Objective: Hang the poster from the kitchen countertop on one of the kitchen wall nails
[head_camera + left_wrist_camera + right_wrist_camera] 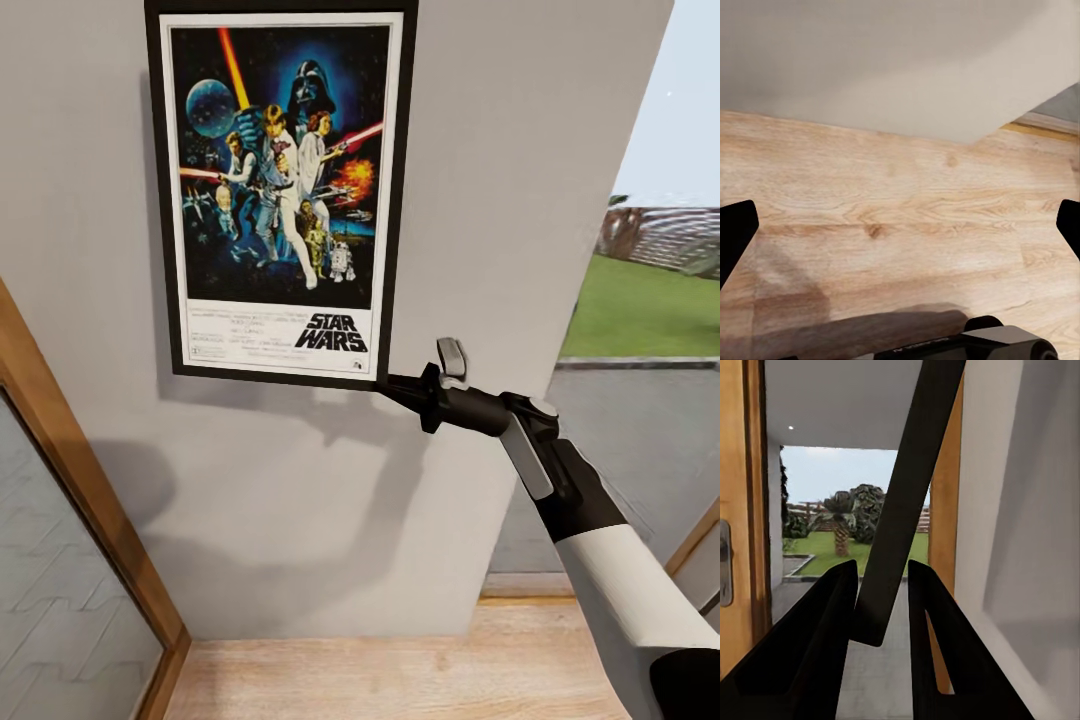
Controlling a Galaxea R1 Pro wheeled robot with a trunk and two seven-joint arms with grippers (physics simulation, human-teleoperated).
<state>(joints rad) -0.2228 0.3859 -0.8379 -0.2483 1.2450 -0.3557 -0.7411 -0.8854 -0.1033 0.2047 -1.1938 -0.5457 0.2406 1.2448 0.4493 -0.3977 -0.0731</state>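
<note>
Starting at the far left of the poster (280, 190), a wooden door frame (90, 520) is seen running diagonally down toward the plank floor (400, 670), with grey wall (300, 500) filling everything below and beside the poster. The poster itself is held off that wall, its bottom edge tilted out from it, and no nail can be made out, so whether it is already hooked can't be told. Its lower right corner is pinched by the right gripper (385, 382), and in the right wrist view the black frame edge (907, 502) is seen passing slantwise between the two fingers (810, 660), which are closed in tight on it. To do this step well, the frame should probably be brought flush to the wall and eased down gently until the weight is taken by the nail, and the grip should only be let go once no sag is felt; a corner hold like this is likely to let the poster swing, so slow moves are called for. The left gripper (900, 225) is spread wide with nothing in it, pointed at the floor below the poster. Readable writing: "STAR WARS" in the white band at the poster's bottom; the small credit lines beside it are too tiny to read. Right of the poster, an open doorway onto a lawn (640, 310) is seen.
</note>
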